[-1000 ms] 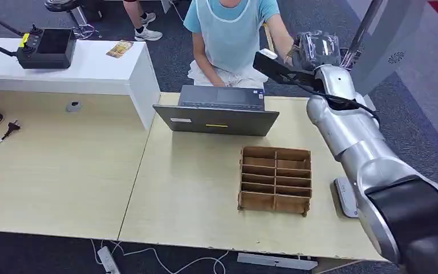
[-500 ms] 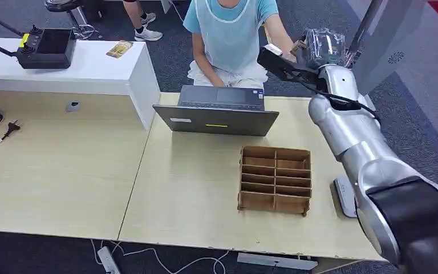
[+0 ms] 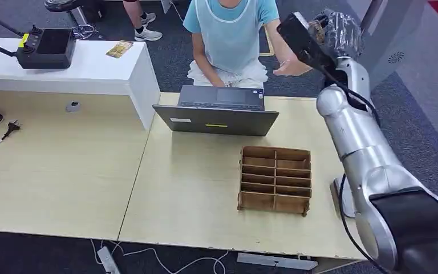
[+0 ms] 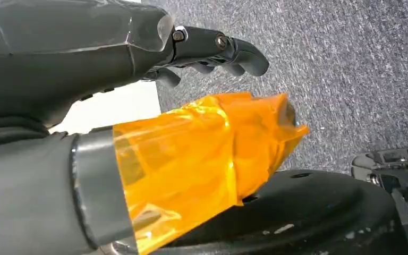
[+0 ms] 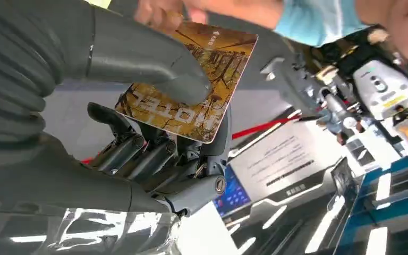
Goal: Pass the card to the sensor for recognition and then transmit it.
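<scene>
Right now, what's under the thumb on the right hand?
A brown hotel card, pinned by the thumb against the dark fingers of the right hand. A person's hand is open near its far edge. The thumb covers part of the print.

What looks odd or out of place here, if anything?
One thing stands out: the left hand has orange film wrapped around its thumb, crinkled and loose at the end. Otherwise the right hand pinches the card normally while a person's fingers are near its far edge.
</scene>
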Available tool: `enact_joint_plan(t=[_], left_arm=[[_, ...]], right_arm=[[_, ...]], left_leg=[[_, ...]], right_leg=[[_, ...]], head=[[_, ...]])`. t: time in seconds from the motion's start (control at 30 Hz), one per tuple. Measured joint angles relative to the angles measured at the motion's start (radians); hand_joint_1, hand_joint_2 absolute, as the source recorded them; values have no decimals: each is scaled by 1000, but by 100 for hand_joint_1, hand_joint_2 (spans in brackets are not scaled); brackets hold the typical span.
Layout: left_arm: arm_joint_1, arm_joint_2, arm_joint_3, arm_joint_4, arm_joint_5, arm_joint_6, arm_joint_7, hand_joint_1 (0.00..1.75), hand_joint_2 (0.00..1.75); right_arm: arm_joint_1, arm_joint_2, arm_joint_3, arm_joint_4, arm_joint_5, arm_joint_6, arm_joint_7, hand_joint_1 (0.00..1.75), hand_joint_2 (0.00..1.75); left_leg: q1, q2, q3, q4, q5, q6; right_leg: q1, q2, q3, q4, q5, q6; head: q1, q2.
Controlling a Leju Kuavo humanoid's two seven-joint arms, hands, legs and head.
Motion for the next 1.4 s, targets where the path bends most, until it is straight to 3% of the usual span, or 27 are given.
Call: enact_joint_plan(t=[0.17,0.37,0.57,0.73,0.93,1.07,1.4], left_arm=[[1,0,0,0,6,8,4,0,0],[1,0,2,0,18,13,4,0,0],[1,-5,10,0,39,18,6,0,0],[3,-5,21,0,45,20,7,0,0],[3,-5,27,0,50,20,7,0,0],[3,-5,29,0,56,21,7,0,0],[4,-5,45,0,71,28,6,0,0]], right_arm=[[24,0,-73,-97,-204,72,-45,175,175],[34,-5,-119,-146,-333,180,-57,175,175],[35,-48,-145,-147,-517,375,-70,175,175],[35,-100,-178,-94,-683,509,-96,175,175],[49,-150,-208,-52,-770,565,-119,175,175],[69,-188,-224,-38,-868,639,-133,175,175],[182,-352,-240,-29,-1068,770,-156,175,175]], left_leg=[[0,0,0,0,0,0],[0,0,0,0,0,0],[0,0,0,0,0,0],[0,-1,0,0,0,0],[0,0,0,0,0,0],[0,-2,0,1,0,0],[-1,-2,0,1,0,0]], right_leg=[[0,0,0,0,0,0],[0,0,0,0,0,0],[0,0,0,0,0,0],[0,0,0,0,0,0],[0,0,0,0,0,0],[0,-1,0,0,0,0],[0,-1,0,-1,0,0]], head=[[0,0],[0,0],[0,0],[0,0],[0,0],[0,0],[0,0]])
